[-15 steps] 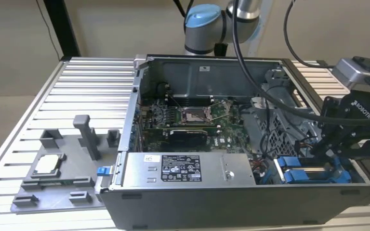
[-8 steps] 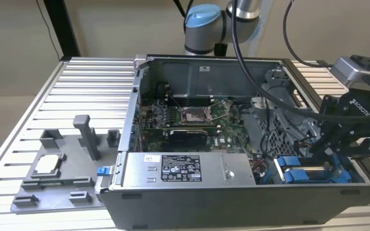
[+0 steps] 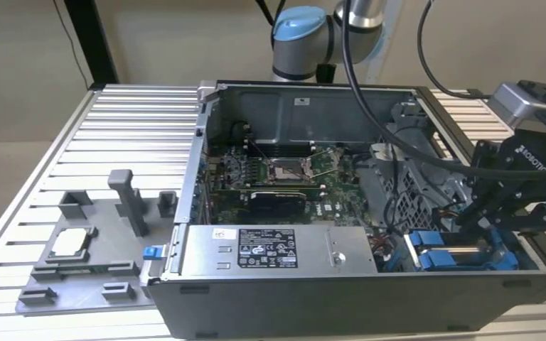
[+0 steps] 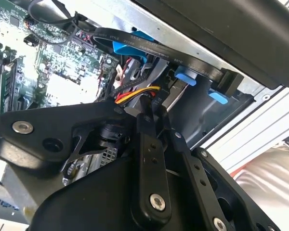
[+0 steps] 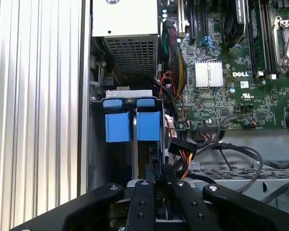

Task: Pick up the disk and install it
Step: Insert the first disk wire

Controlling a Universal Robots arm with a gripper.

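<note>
Exterior view: the gripper [image 3: 477,217] hangs inside the open computer case [image 3: 349,298], at its near corner on the exterior view's right, directly above the disk [image 3: 463,253], which sits in its blue bracket in the drive bay. First wrist view: fingers [image 5: 143,202] pressed close together, just near of the disk [image 5: 133,126]; contact cannot be judged

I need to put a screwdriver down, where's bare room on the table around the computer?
Bare ribbed table lies on the exterior view's left of the computer case, behind the grey fixture tray. It is crowded at the drive bay, where the gripper sits among cables and blue brackets.
</note>
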